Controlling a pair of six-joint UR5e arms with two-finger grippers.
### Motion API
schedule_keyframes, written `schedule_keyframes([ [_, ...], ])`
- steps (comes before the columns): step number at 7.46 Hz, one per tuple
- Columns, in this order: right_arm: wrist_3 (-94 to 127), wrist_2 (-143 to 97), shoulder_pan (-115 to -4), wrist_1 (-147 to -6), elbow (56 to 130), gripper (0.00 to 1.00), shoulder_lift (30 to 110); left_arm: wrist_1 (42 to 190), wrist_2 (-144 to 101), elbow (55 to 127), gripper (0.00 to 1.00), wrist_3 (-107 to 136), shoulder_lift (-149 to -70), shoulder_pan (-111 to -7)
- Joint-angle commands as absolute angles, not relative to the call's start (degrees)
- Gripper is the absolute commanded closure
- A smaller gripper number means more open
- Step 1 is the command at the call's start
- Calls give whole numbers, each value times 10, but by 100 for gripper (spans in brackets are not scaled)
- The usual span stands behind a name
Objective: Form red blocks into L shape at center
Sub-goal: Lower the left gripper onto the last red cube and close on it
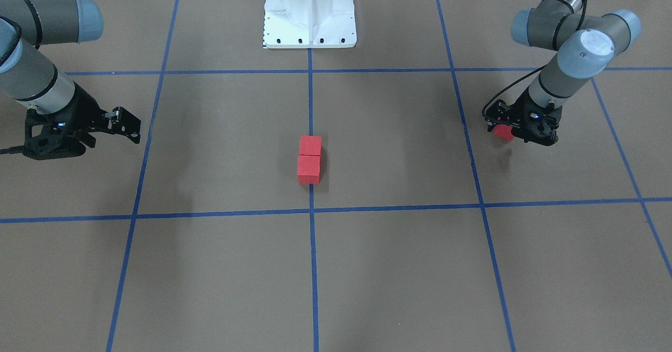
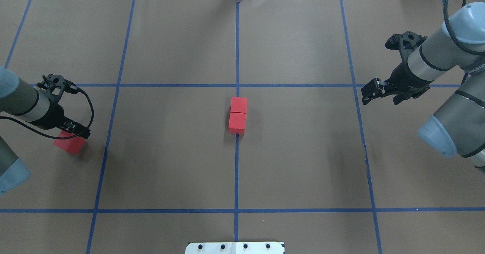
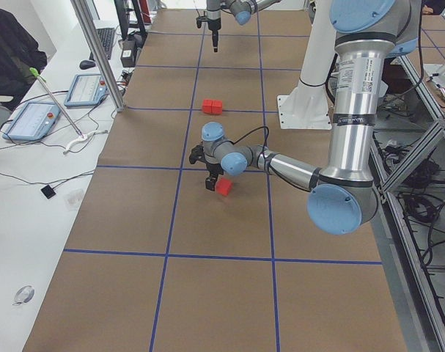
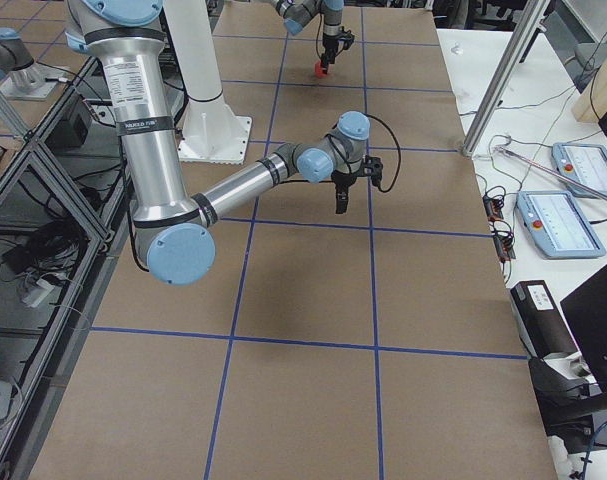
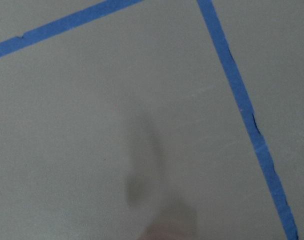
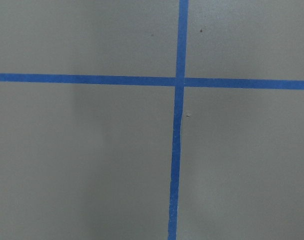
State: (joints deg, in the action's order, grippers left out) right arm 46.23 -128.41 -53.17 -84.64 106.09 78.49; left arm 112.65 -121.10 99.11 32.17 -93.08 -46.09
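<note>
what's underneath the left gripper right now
A third red block sits at the left gripper, partly hidden by its fingers. It is not gripped, and touches the brown floor.

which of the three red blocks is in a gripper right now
None. The lone red block far out on the robot's left side is at the open left gripper, not held. The other two blocks sit touching end to end on the centre tape line, with no gripper near.

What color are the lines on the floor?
The tape lines are blue, crossing the brown floor in a grid. The overhead exterior view shows them best.
</note>
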Motion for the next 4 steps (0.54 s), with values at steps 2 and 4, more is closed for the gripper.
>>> schedule_keyframes([
  [2,462,-1284,-533,-846,1061,0,785,1126,-1210,991,1,320,-923,-447],
  [4,462,-1284,-533,-846,1062,0,785,1126,-1209,994,4,319,-922,-446],
])
